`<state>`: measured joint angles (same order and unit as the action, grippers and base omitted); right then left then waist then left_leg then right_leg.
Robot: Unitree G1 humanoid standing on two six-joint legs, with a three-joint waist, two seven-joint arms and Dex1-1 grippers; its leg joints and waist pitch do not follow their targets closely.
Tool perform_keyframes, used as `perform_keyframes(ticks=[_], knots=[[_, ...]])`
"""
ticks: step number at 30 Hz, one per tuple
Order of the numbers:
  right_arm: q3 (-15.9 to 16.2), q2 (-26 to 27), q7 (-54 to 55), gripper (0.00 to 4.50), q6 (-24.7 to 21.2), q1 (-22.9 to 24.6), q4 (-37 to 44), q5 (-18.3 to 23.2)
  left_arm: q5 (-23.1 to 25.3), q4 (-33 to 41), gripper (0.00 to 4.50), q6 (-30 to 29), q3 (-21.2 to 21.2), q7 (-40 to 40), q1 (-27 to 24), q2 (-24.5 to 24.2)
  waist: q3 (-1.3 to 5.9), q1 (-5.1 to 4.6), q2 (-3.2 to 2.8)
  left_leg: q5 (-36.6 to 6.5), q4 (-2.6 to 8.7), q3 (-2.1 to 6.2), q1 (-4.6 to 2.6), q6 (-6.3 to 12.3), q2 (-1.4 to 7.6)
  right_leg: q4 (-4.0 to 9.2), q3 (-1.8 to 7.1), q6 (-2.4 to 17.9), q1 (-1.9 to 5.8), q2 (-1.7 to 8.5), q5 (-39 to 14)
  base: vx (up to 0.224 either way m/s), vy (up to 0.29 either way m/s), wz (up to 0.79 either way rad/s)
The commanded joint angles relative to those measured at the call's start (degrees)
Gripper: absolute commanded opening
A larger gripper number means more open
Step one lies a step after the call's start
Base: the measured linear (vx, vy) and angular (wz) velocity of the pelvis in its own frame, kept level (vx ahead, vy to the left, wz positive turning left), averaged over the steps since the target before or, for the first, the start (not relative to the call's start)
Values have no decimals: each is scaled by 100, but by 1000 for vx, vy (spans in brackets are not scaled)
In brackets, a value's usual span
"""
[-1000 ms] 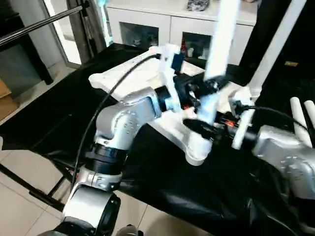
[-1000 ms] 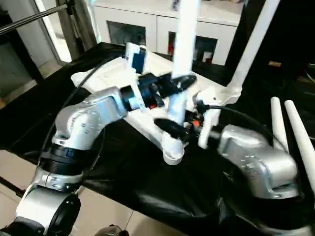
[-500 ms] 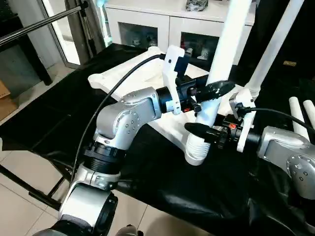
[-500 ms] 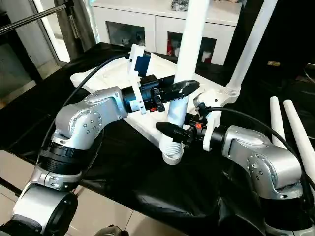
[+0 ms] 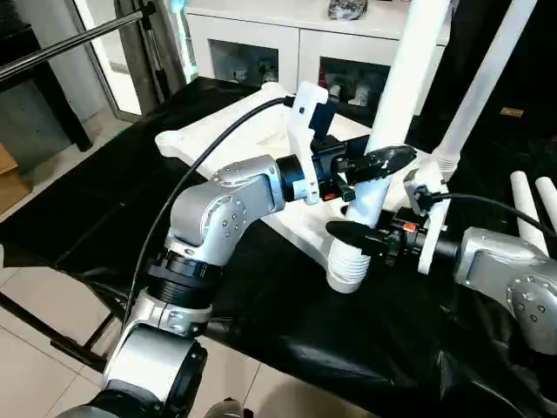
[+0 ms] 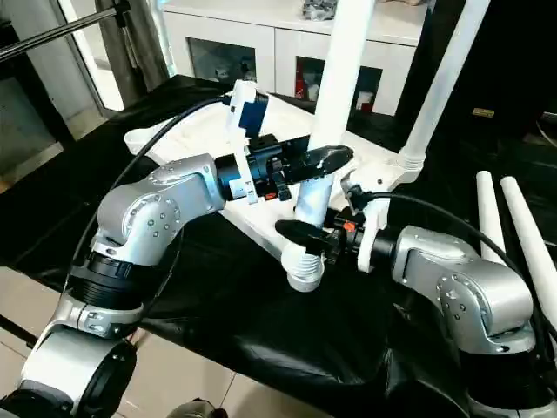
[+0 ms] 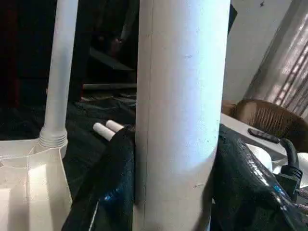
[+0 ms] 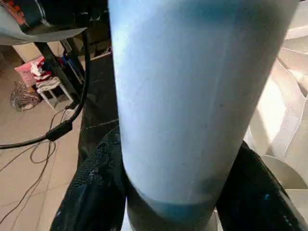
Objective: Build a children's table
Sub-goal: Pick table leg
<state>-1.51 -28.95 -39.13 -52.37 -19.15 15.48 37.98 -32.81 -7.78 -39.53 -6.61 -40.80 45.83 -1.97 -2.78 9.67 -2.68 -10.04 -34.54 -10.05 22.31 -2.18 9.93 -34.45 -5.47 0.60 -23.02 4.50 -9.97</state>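
The children's table top (image 5: 222, 131) lies upside down on black cloth. One white leg (image 5: 487, 78) stands in its far right corner socket. A second leg (image 5: 409, 70) is upright over the near corner socket, its ribbed end (image 5: 348, 266) at the socket's mouth. My left gripper (image 5: 383, 165) is shut on this leg partway up, and both fingers (image 7: 115, 183) press its sides. Just above the ribbed end, my right gripper (image 5: 361, 228) is shut on the same leg (image 8: 192, 96), with its fingers (image 8: 96, 192) hugging both sides.
Two loose white legs (image 5: 533, 205) lie on the cloth at the right. A white glass-door cabinet (image 5: 287, 43) stands behind the table. A metal rail and stand (image 5: 70, 43) are at the left, and tiled floor lies beyond the cloth's near edge.
My right gripper's fingers have drawn in onto the leg's lower part. The leg has steadied upright over the near socket. The left gripper keeps its hold.
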Motion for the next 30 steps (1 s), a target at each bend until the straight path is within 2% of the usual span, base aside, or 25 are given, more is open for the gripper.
perform_keyframes(ticks=[1,10,12,14,15,17,21,23,25,26,27,29,30], knots=[[-67,0,124,193,-127,32,-94,0,-2,172,186,63,51,-26,82,-17,437,10,165,-490,322,106,-67,284,291,403,305,775,339,453,-1337,0,0,0],[-68,45,208,190,-195,22,-118,31,-6,169,186,76,97,-18,104,-22,436,7,164,-457,321,107,-60,286,288,395,305,779,337,449,-1304,0,0,0],[-78,70,222,190,-150,14,-126,6,208,134,186,323,43,79,103,-38,438,6,165,-475,322,108,-62,277,290,404,305,749,338,453,-1335,0,0,0],[-88,90,234,190,-106,8,-135,-7,197,88,242,294,73,119,117,-27,440,9,163,-472,321,106,-62,267,289,396,307,743,341,455,-1322,0,0,0],[-118,149,297,190,-8,-4,-165,-20,-6,35,256,137,183,47,146,9,440,12,152,-457,318,105,-58,261,284,395,307,752,339,455,-1299,0,0,0],[-130,171,319,190,24,-9,-175,-24,-64,23,258,98,216,24,154,19,438,1,157,-478,320,105,-57,252,281,400,298,783,340,454,-1310,0,0,0],[-370,496,542,190,199,-60,-211,79,-6,-244,296,720,564,351,221,275,441,1,146,-576,317,104,-64,252,273,428,287,786,337,459,-1370,0,0,0],[-517,688,700,190,306,-95,-205,155,-359,-366,298,971,1020,453,291,512,439,11,144,-535,312,100,-54,258,272,428,291,805,337,461,-1319,0,0,0],[-638,810,857,190,427,-123,-232,145,-491,-597,298,1326,1395,773,436,655,454,16,117,-533,309,116,-50,273,276,404,282,835,345,454,-1185,0,0,0],[-638,810,857,190,427,-123,-232,145,-491,-597,298,1326,1395,773,436,655,450,10,126,-549,310,111,-48,288,269,425,282,809,339,446,-1193,0,0,0],[-831,953,1177,189,596,-174,-320,69,-537,-960,298,1620,1725,1012,623,626,453,17,118,-560,314,121,-60,270,271,413,280,780,344,447,-1204,0,0,0],[-921,977,1417,189,753,-213,-415,-108,-415,-1241,298,1795,1790,1014,720,473,454,8,126,-599,320,114,-67,232,248,434,269,688,338,438,-1330,0,0,0],[-947,948,1554,189,890,-220,-487,-302,-64,-1452,298,1939,1575,880,728,238,446,-3,111,-563,345,134,-67,187,257,446,274,541,324,420,-1358,0,0,0]])
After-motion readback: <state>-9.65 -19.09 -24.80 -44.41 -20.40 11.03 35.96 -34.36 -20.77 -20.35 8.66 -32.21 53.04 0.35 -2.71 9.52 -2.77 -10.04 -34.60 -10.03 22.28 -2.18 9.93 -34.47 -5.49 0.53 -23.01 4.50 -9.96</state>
